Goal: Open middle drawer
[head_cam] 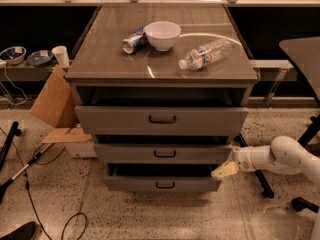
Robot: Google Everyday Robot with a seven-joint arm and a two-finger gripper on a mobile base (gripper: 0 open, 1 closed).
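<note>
Just beside the drawers: the gripper

The middle drawer sat second in the grey stack under the bench, a dark gap above its front. The gripper hung near its lower right corner, wide open

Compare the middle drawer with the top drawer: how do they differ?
The top drawer has a taller front than the middle drawer. The top drawer's handle is wider than the middle drawer's. Both are grey with dark bar handles. The gripper hangs near the middle drawer's lower right corner.
</note>
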